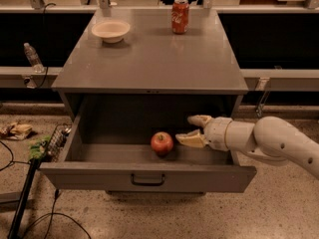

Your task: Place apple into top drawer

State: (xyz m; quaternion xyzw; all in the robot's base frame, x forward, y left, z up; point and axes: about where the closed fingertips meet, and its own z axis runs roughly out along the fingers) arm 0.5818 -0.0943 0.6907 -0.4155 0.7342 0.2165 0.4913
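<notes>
A readable marking is showing on the red cylindrical metal can (180, 15) standing at the back of the grey surface (149, 63): white Coca-Cola script is running down its side. The white gripper (183, 129) is hovering inside the open grey metal top drawer (147, 177), its fingers (192, 140) spread apart and carrying no lettering.

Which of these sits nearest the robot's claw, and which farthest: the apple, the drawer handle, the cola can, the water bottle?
From the gripper, open inside the top drawer:
1. Apple, just beside it in the drawer.
2. Drawer handle, on the front panel below.
3. Coca-Cola can, at the tabletop's back edge.
4. Water bottle, far left, off the table.
</notes>
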